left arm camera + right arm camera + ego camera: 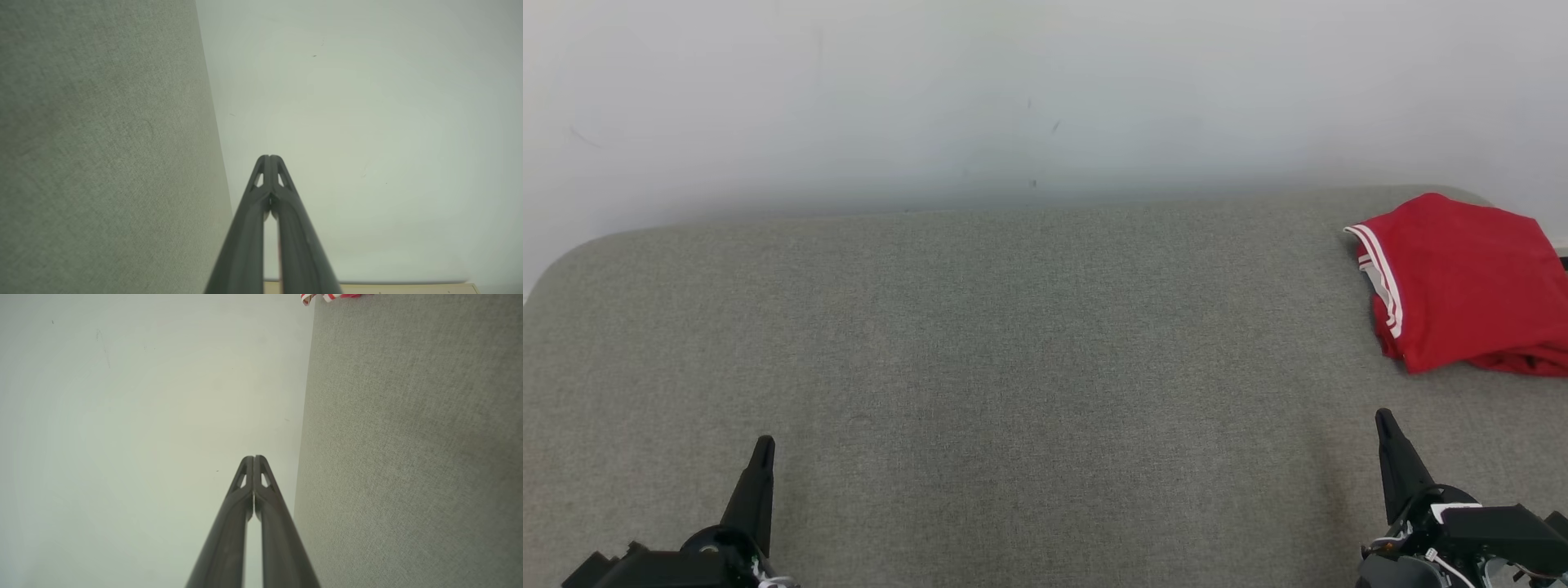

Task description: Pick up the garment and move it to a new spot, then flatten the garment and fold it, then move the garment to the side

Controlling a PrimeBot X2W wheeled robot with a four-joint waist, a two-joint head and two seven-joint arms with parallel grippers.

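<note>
The garment (pixel 1462 282) is lying folded at the worktop's (pixel 1013 367) side, apparently finished. Left pincer (pixel 762 449) and right pincer (pixel 1385 423) are resting closed, empty.

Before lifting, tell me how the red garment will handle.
The red garment lies in soft folds with a rumpled edge, so it will probably droop and unfold when lifted. It looks thin, likely light. Pushed across the grey surface, it may bunch rather than slide.

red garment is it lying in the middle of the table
No, the red garment lies bunched at the far right edge of the grey table.
</note>
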